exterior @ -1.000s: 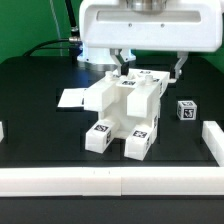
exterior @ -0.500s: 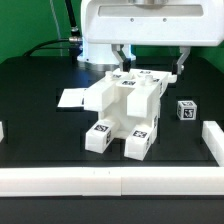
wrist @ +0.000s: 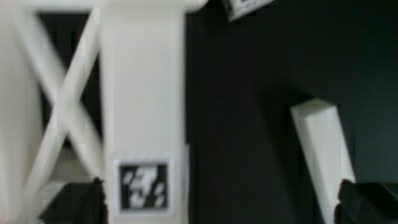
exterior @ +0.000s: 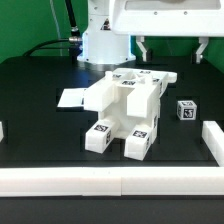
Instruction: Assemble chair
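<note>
**Supervisor:** Report the tool state.

**Operator:** In the exterior view I read the gripper (exterior: 172, 48) at the upper right of the frame. Its jaws are spread wide with nothing between them, and it hangs clear above the parts.

**Supervisor:** Where is the chair?

**Operator:** The partly assembled chair (exterior: 125, 105) lies at frame centre on the black table (exterior: 40, 75), with two tagged ends toward the lower edge. A small tagged cube (exterior: 185, 109) stands apart from it on the exterior view's right. The white border rail (exterior: 110, 180) runs along the bottom.

**Supervisor:** What does the wrist view add?

**Operator:** It shows the X-braced frame (wrist: 57, 100) close up, beside a white post carrying a square tag (wrist: 143, 186), all blurred. The dark fingertips (wrist: 80, 205) sit well apart. I see part of the cube and a white rail in this view too.
</note>
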Robot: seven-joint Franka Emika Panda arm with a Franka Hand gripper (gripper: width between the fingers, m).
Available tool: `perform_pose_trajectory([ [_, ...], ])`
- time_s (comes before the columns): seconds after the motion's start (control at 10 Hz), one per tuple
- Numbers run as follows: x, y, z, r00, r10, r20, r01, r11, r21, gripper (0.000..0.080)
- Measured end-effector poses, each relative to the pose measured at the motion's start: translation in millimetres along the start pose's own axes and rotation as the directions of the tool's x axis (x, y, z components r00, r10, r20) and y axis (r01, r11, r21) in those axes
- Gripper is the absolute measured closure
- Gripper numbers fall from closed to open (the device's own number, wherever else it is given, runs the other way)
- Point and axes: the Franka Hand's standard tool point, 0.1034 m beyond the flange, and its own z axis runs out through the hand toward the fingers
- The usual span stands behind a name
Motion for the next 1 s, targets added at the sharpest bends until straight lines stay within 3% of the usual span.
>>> perform_pose_trajectory([
  [0.4, 1.3, 2.3, -0.1, 1.000, 0.008, -0.008, -0.008, 1.000, 0.006, 0.0151],
  [0.5, -8.2, 3.3, 3.3, 1.000, 0.026, -0.017, -0.025, 1.000, 0.007, 0.0151],
  [0.9, -70.2, -27.6, 33.4, 0.999, 0.035, -0.012, -0.036, 0.999, -0.021, 0.0151],
  [1.0, -78.1, -32.6, 37.4, 0.999, 0.040, -0.009, -0.040, 0.999, -0.027, 0.0151],
])
